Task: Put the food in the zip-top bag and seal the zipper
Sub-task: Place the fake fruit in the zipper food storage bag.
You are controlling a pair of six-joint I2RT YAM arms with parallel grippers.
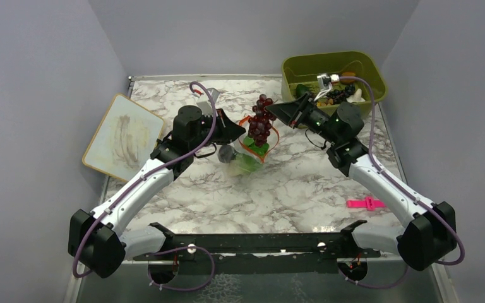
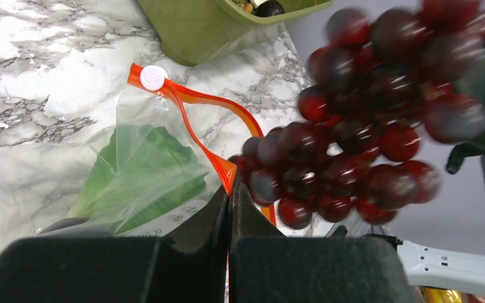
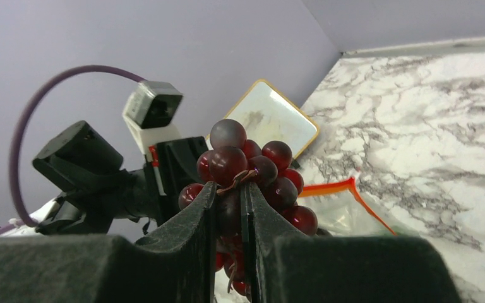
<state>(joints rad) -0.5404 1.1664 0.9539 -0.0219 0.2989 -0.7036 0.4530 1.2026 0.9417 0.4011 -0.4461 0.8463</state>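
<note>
The clear zip-top bag [image 1: 250,156] lies mid-table with its orange-red zipper [image 2: 192,101] held open. Green lettuce [image 2: 139,173] and a dark grey piece [image 1: 227,153] lie inside it. My left gripper [image 1: 239,130] is shut on the zipper's edge [image 2: 227,172] and lifts that side of the mouth. My right gripper [image 1: 276,110] is shut on the top of the purple grapes [image 1: 261,123], which hang just above the bag's mouth. The grapes also show in the left wrist view [image 2: 366,126] and in the right wrist view [image 3: 252,170].
An olive-green bin [image 1: 303,68] with several more toy foods stands at the back right, close behind my right arm. A small whiteboard [image 1: 123,136] lies at the left. A pink clip [image 1: 366,203] lies at the front right.
</note>
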